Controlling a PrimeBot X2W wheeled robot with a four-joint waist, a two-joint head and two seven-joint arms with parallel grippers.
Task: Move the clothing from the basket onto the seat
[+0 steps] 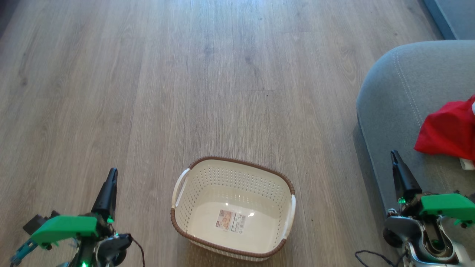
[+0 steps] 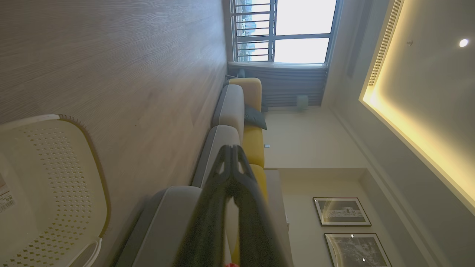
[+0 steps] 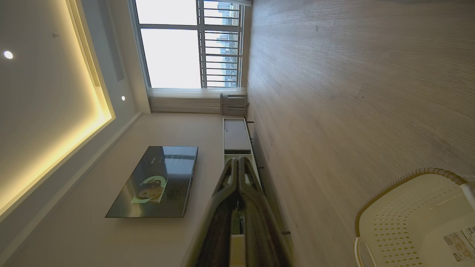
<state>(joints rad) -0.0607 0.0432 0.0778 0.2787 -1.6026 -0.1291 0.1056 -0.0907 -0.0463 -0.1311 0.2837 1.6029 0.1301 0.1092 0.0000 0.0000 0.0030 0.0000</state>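
On the head view I see the basket (image 1: pixel 237 160) empty on the floor (image 1: pixel 185 74), and the clothing (image 1: pixel 447 131) heaped on the seat (image 1: pixel 400 85) at the picture's right edge. It is partly cut off, so I can't confirm all of it lies there. My left gripper (image 1: pixel 112 173) and right gripper (image 1: pixel 394 154) both hang low, fingers pressed together on nothing. The left wrist view looks along closed fingers past the basket wall to the seat. The right wrist view, fingers likewise together, takes in the basket and a TV (image 3: pixel 156 181). I judge the job about done. My worry is that the right gripper sits just beside the seat's front, so a careless swing could snag the fabric and drag it off.
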